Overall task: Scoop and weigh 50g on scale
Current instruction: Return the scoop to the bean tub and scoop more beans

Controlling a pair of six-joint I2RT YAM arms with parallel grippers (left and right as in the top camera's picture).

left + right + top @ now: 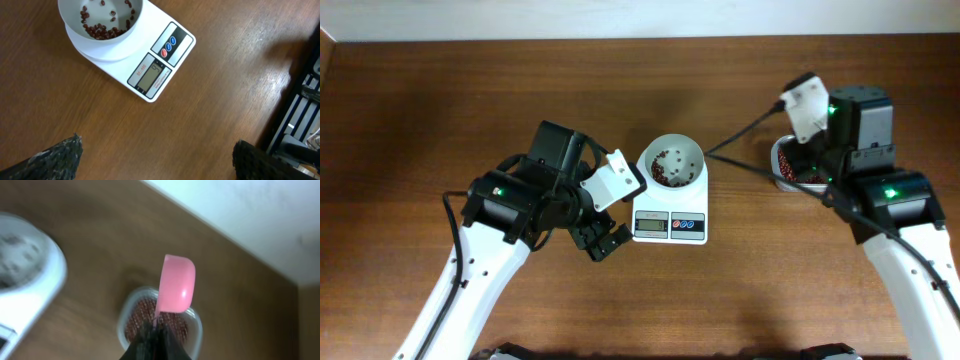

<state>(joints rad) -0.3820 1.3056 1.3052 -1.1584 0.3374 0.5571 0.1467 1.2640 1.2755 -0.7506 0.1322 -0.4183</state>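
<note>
Scale: a small white rectangle at the middle of the table, well apart from the edges; it shows only as a blur at the left of the right wrist view.
Scale front: the grey display sits left of the red and blue buttons, on the side facing the arms' bases. The display reads 9.
Bowl: round and white, standing upright on the scale's rear half.
Bowl contents: red beans gathered in a thin layer along one side of the bottom, with a few scattered singly; much of the white floor is bare.
Left gripper: just beside the scale's left front corner and not touching it. The fingers are spread wide and hold nothing. In its own camera the two dark fingertips frame bare wood, with the scale ahead of them.
Tub: clear plastic, on the table to the right of the scale and apart from it, holding red beans.
Right gripper: above the tub, fingers pressed together on the thin handle of a pink scoop.
Scoop: its rounded cup points away from the fingers and hangs over the tub's far rim. Only its outer side shows, so whether it carries beans cannot be told.
</note>
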